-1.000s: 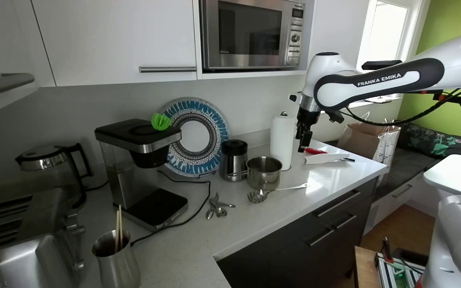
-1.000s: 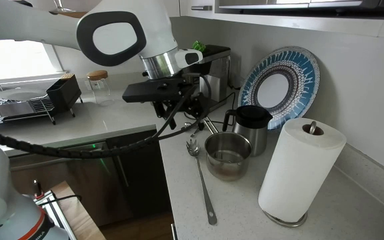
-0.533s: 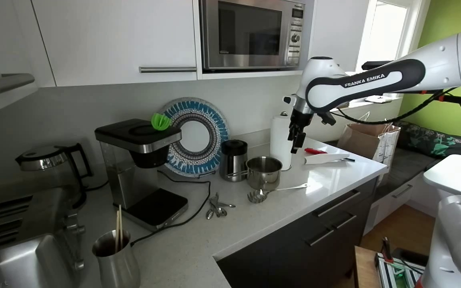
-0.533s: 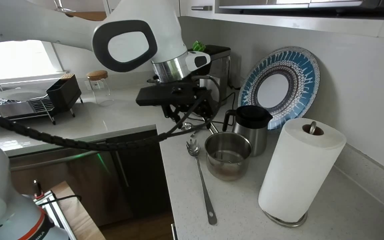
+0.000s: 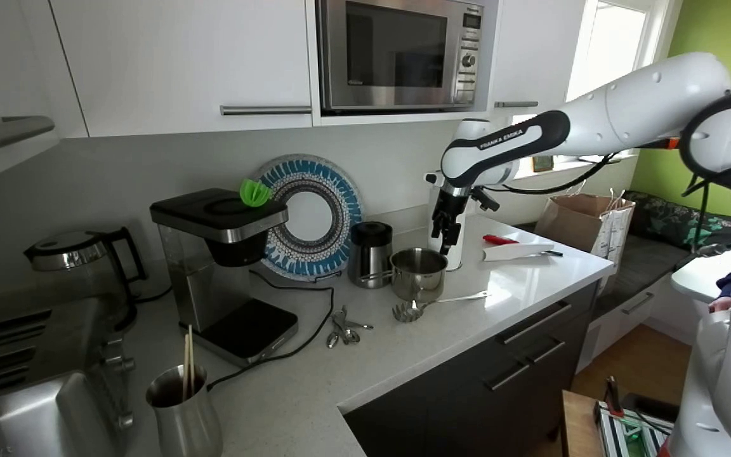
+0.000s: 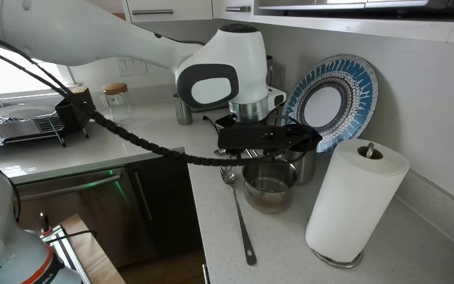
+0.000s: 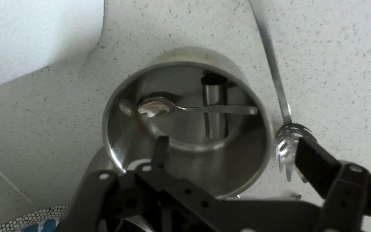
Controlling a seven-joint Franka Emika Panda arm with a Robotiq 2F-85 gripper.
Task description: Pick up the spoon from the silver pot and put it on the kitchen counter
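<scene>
In the wrist view, the slim greyish metal spoon (image 7: pixel 201 109) lies inside the small shiny steel cylindrical pot (image 7: pixel 185 127), its bowl toward the left wall, its handle crossing what looks like a short dark-mouthed steel cylinder (image 7: pixel 216 125) and ending near the right wall. The black end effector (image 7: pixel 232 146) stands with its fingers spread wide, holding nothing: one shows over the pot's interior, the other, at right of the frame, beyond the rim, overlapping the head of a long steel slotted server (image 7: pixel 280 91). Lowered straight down, I judge, it could strike the rim or press on that server. The fingers also part roughly along the spoon's length — without a turn of the wrist, closing might only shove the spoon against the wall, or catch the cylinder with it. A white embossed paper towel roll (image 7: pixel 37 38), upper left of the frame, stands near the pot on the pale speckled counter (image 7: pixel 172 29), so a wide swing could tip it. In an exterior view, a tall rounded steel holder (image 5: pixel 191 425) in the lower left of the frame contains thin wooden chopsticks (image 5: pixel 186 371); the steel jug with a black lid (image 5: pixel 372 257), beside the pot, hides its contents. In an exterior view, a thick black cable (image 6: pixel 132 138) droops from left to middle of the frame — it could snag.
</scene>
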